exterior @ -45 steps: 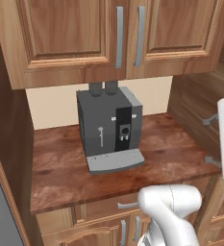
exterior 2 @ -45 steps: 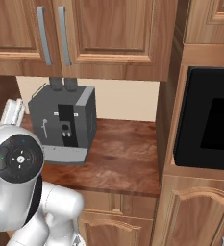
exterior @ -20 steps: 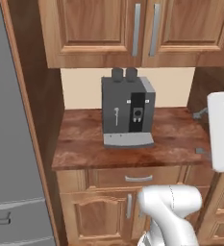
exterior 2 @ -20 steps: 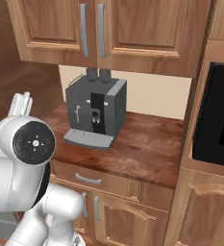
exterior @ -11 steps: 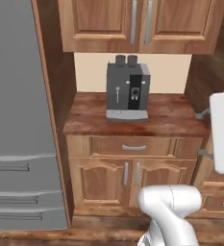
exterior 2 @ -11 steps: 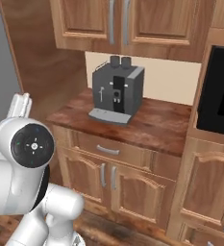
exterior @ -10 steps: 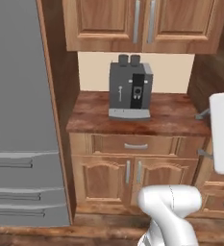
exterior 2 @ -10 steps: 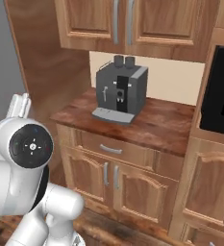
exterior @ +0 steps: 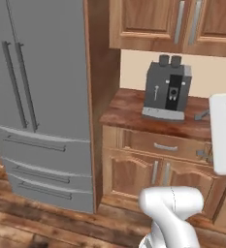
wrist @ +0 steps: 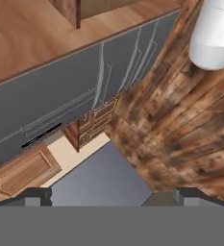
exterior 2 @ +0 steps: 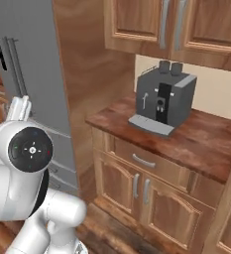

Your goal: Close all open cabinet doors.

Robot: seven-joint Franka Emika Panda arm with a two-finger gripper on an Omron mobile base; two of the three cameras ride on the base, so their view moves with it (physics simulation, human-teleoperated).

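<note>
The robot's white arm (exterior: 170,213) rises up closest to the cameras, in front of the kitchen floor (exterior: 46,223) made of brown wooden boards. In the hand view the gripper (wrist: 112,194) shows its two dark finger tips far apart, so the pincer is wide, with nothing between them. That view looks at the wooden floor and the grey fridge (all tipped sideways).

A bit farther back stands the big grey fridge (exterior: 41,97) on the left, with long handles on its doors and drawers below. Just beside it is a tall brown wooden side panel (exterior: 102,63). Next come the low wooden cupboards (exterior: 151,174) and a drawer (exterior: 163,147) with a short grey handle.

On top of them is a brown counter (exterior: 129,109). A dark grey coffee machine (exterior: 167,88) stands on it, near the pale wall (exterior: 134,70).

Highest and farthest are the cabinet doors (exterior: 180,22), up on the wall over the coffee machine. Two of them sit side by side, each with a long grey bar handle, and both look flat against the cabinet.
</note>
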